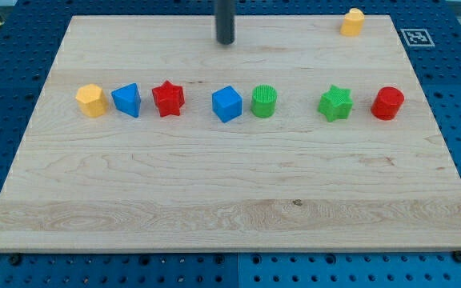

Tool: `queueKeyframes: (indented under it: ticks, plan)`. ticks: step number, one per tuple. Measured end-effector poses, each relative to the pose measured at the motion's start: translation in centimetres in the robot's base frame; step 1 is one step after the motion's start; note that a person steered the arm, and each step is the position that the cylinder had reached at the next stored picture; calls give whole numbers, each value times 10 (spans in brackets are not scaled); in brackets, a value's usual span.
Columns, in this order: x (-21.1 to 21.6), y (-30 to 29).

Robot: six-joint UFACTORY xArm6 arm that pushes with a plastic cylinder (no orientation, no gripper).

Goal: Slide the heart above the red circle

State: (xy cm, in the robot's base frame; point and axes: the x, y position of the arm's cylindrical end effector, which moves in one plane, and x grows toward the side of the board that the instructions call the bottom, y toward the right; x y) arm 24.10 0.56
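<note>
Yellow heart-shaped plastic block sits at the desk's top right, up and left of the red round block. Your tip hangs well left, touching nothing; no jaws exist. Approach pending: get left of the heart, push rightward.

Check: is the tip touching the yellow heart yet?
Apart. The camera view shows bare board between my tip and the yellow heart.
</note>
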Motion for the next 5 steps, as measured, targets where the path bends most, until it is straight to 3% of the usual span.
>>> queueKeyframes:
  ticks: [2,5]
  plan:
    - [-45,114]
    - [-47,172]
